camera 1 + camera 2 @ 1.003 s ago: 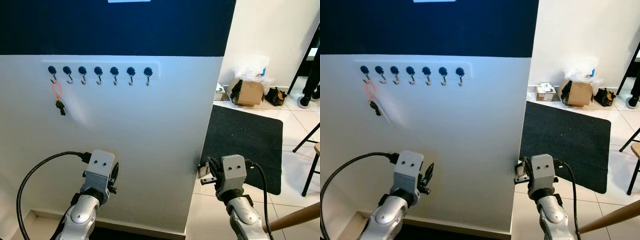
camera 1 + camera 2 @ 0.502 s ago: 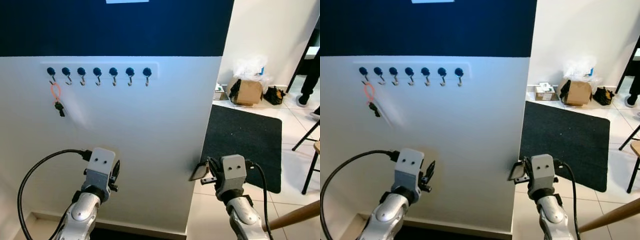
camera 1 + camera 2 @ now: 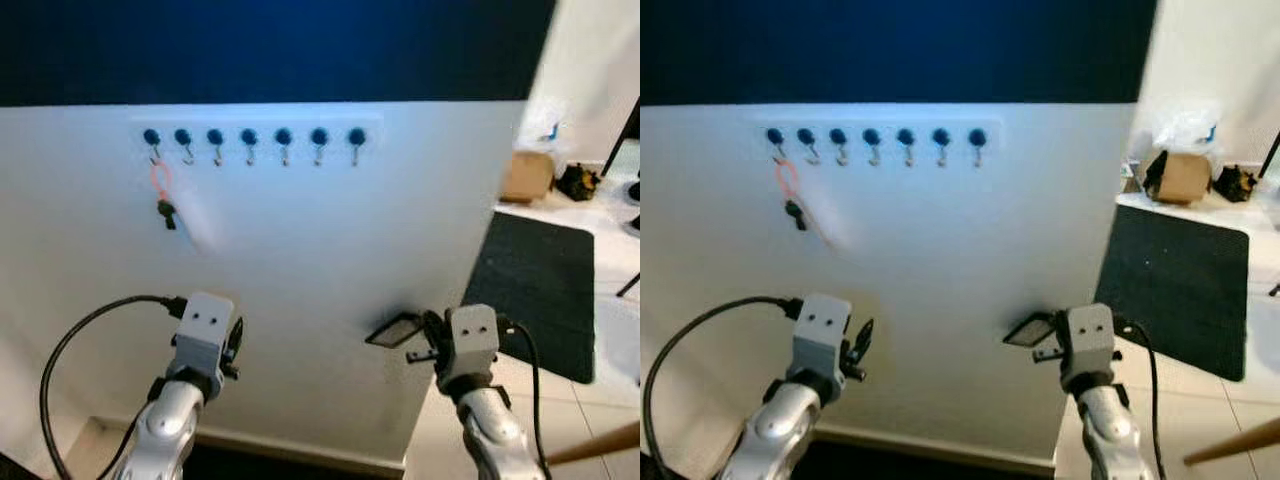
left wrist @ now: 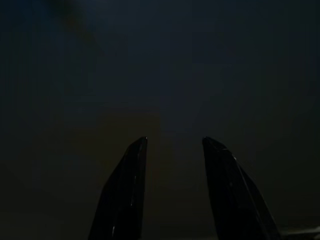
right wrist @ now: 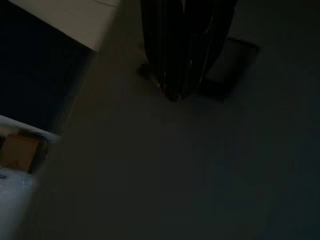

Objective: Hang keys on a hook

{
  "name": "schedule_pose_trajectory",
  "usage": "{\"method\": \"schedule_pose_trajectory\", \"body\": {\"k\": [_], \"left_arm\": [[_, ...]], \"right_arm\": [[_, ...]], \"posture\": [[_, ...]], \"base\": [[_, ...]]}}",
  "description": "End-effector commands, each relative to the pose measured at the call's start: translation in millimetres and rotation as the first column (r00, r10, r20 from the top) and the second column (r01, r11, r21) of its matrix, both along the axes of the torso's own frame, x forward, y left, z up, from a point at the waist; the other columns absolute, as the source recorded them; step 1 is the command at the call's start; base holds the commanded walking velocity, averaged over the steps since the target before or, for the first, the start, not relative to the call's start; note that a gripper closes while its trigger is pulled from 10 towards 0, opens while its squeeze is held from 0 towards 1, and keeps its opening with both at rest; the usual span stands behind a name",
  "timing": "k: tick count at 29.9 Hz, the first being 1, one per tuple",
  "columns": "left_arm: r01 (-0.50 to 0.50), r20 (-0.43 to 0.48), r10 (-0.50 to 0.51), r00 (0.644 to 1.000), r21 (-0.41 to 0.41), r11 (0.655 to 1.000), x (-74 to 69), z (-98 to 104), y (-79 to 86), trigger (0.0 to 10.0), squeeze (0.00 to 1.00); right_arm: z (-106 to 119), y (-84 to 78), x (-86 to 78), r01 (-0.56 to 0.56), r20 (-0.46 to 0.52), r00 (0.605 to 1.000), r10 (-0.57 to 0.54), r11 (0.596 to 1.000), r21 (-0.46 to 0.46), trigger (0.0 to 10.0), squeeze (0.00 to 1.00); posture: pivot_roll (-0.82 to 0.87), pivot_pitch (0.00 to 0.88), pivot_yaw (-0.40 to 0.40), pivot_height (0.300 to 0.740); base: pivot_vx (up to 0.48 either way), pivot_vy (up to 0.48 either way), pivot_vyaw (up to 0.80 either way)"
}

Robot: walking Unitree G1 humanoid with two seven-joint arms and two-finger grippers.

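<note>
Keys [image 3: 163, 196] on an orange loop hang from the leftmost hook [image 3: 152, 140], at 10 o'clock. Left hand [image 4: 172, 145], fingers parted, faces bare white wall [image 3: 320, 240]. Right hand [image 5: 177, 92], fingers together, sits before the wall's right edge; dark mat [image 3: 545, 290] on floor at 3 o'clock.

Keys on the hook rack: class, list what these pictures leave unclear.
1. Keys, left eye view: motion blur and small size hide their number and shape.
2. Left wrist view: darkness hides everything beyond the left tool.
3. Right tool, right wrist view: dark and blurred; what it grips is unreadable.
</note>
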State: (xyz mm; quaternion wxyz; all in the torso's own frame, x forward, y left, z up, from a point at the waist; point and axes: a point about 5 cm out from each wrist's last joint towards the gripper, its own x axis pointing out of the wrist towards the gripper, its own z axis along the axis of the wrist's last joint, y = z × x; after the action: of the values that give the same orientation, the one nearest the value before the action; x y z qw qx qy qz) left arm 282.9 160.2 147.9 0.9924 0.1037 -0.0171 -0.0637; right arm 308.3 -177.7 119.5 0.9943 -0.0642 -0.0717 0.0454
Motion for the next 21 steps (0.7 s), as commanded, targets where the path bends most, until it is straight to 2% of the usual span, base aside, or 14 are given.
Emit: {"method": "schedule_pose_trajectory", "body": {"k": [1,4,21], "left_arm": [[-0.005,-0.027,0.005,1.000,0.007,1.000,-1.6,-5.5,3.0,10.0,0.00],[-0.004,-0.027,0.004,1.000,0.009,1.000,-1.3,-5.6,3.4,10.0,0.00],[0.005,-0.015,-0.005,1.000,0.017,1.000,-1.6,-4.0,2.1,10.0,0.00]], "right_arm": [[-3.1,3.3,-1.8,-0.010,-0.005,1.000,0.010,1.000,0.005,10.0,0.00],[-3.4,3.4,-1.7,-0.009,-0.005,1.000,0.009,1.000,0.005,10.0,0.00],[-3.0,5.6,0.7,-0.016,-0.001,1.000,0.017,1.000,0.006,10.0,0.00]], "posture": [[0.05,0.130,0.078,0.740],[0.05,0.128,0.078,0.740],[0.06,0.123,0.077,0.740]], "base": [[0.000,0.311,0.00],[0.000,0.309,0.00],[0.000,0.000,0.00]]}}
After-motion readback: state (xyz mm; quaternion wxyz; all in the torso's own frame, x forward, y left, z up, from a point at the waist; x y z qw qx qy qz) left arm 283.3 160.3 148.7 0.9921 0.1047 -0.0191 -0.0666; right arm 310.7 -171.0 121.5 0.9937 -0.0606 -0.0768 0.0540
